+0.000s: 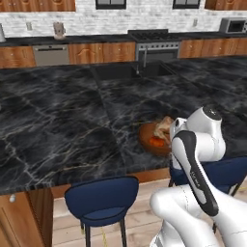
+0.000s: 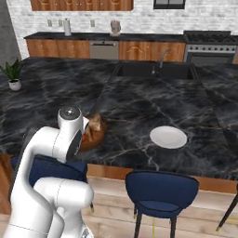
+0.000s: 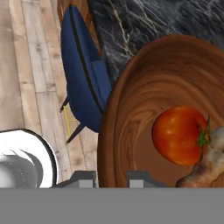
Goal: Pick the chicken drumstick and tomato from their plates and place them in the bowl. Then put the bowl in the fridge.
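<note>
Wooden bowl loaded, jaws clamped on its rim.

Left base view: the deep reddish-brown wooden bowl (image 1: 153, 139) sits at the black marble worktop (image 1: 72, 120) edge, partly behind the arm. Right base view: a plain white plate (image 2: 168, 137) lies well apart from the bowl. Hand view: the round red tomato (image 3: 179, 135) touches the golden-brown chicken drumstick (image 3: 208, 168) inside the bowl; jaws narrow, pinching its near rim. A one-sided hold could tilt the bowl and spill both.

My two base cameras look forward and down from behind, left and right, sharing the black marble surface (image 1: 72, 125). My hand camera sits close over the reddish-brown wooden bowl (image 3: 144, 100).
</note>
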{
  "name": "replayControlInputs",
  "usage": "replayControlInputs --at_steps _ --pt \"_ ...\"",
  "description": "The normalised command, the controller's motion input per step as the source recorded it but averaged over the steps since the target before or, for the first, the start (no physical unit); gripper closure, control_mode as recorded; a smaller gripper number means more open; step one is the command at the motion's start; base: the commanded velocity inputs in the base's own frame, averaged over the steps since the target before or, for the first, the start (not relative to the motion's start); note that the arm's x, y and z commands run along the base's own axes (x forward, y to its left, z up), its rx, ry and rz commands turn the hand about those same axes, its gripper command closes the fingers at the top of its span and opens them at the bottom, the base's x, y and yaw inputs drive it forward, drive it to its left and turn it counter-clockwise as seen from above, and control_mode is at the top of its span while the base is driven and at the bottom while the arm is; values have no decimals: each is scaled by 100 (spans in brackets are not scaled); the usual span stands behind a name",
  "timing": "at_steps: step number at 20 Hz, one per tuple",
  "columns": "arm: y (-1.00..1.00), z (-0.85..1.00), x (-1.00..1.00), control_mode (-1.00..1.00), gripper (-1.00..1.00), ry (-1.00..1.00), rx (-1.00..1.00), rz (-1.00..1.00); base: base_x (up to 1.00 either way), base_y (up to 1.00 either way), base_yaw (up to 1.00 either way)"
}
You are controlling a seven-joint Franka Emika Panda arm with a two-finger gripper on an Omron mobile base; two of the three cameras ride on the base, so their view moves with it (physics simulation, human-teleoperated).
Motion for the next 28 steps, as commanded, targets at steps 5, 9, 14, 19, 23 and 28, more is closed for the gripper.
replayControlInputs --at_steps 5,9,14,19,23,28 --pt "0 0 0 100 100 0 0 0 -61 -15 -25" --pt "0 0 0 100 100 0 0 0 -53 -17 -34" --pt "0 0 0 100 100 0 0 0 -22 -2 -53" --pt "0 0 0 100 100 0 0 0 -1 0 -72" --pt "0 0 0 100 100 0 0 0 0 0 -77" --pt "0 0 0 100 100 0 0 0 0 0 -82"
